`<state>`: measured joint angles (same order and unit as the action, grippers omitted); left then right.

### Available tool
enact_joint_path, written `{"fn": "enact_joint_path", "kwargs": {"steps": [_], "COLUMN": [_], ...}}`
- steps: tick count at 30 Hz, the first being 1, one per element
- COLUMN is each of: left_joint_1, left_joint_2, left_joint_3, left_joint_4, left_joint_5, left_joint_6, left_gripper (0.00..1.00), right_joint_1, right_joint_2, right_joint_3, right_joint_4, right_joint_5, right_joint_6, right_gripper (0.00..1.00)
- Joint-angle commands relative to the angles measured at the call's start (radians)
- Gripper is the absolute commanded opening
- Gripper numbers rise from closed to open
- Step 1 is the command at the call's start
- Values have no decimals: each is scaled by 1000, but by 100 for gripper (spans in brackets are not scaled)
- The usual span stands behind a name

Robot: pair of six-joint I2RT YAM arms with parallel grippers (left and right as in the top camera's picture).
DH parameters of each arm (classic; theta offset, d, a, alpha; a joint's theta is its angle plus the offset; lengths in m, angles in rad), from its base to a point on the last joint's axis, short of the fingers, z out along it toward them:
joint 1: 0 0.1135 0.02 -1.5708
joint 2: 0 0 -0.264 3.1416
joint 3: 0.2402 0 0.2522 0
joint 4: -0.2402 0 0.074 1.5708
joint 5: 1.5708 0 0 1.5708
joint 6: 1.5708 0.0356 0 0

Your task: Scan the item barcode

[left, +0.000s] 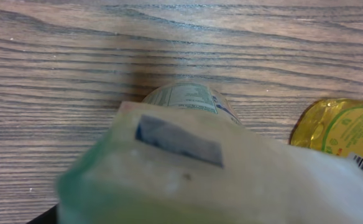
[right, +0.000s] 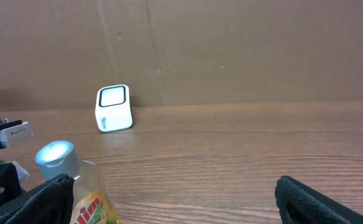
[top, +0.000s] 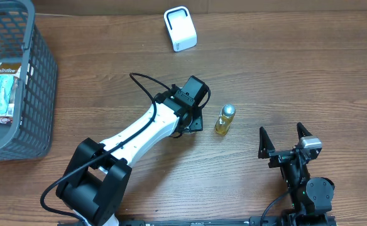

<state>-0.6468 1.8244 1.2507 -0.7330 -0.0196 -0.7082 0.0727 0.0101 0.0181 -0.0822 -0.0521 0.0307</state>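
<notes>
Blurred pale can (left: 231, 174) gripped in left gripper (top: 195, 119), right gripper (top: 281, 129) wide open, empty

Soft, even indoor light; only faint shadows on the table (top: 296, 75). The left wrist view is partly blurred (a pale can (left: 188, 168) fills its lower part). The bottle cap (right: 54, 154) glares white.

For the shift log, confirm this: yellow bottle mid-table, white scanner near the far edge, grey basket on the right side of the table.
One thing is off: the grey basket stands on the left side of the table, as the overhead view shows. The yellow bottle is mid-table and the white scanner is near the far edge.
</notes>
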Motion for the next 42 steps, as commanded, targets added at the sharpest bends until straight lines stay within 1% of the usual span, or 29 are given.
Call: {"fn": "enact_joint_path", "kwargs": {"steps": [1,3,6,8,9,10,11,12,14,21,27,32,33,34,36,37,42], "left_joint_1": [-8,-8,-8,-8,-7,-7,-7,-7,-7,3,54,120,130,141,157,163,161], "left_joint_2": [32,32,30,29,29,29,29,29,29,29,29,29,29,29,29,29,41], "left_joint_3": [-2,4,24,47,61,73,88,100,127,252,358,361,360,357,350,344,313], "left_joint_4": [2,1,-3,-22,-32,-42,-56,-67,-93,-206,-336,-383,-389,-394,-396,-394,-369], "left_joint_5": [24,41,72,72,72,71,70,68,64,64,69,177,200,226,275,296,309], "left_joint_6": [-21,-18,10,14,28,41,52,58,61,157,220,301,319,343,383,397,397], "left_gripper": [56,59,68,72,76,91,100,100,100,100,99,100,92,82,70,67,64], "right_joint_1": [4,4,4,4,4,4,4,4,4,4,4,4,4,4,4,4,4], "right_joint_2": [-7,-7,-7,-7,-7,-7,-7,-7,-7,-7,-7,-7,-7,-7,-7,-7,-7], "right_joint_3": [-10,-10,-10,-10,-10,-10,-10,-10,-10,-10,-10,-10,-10,-10,-10,-10,-10], "right_joint_4": [4,4,4,4,4,4,4,4,4,4,4,4,4,4,4,4,4], "right_joint_5": [2,2,2,2,2,2,2,2,2,2,2,2,2,2,2,2,2], "right_joint_6": [7,7,7,7,7,7,7,7,7,7,7,7,7,7,7,7,7], "right_gripper": [100,100,100,100,100,100,100,100,100,100,100,100,100,100,100,100,100]}}
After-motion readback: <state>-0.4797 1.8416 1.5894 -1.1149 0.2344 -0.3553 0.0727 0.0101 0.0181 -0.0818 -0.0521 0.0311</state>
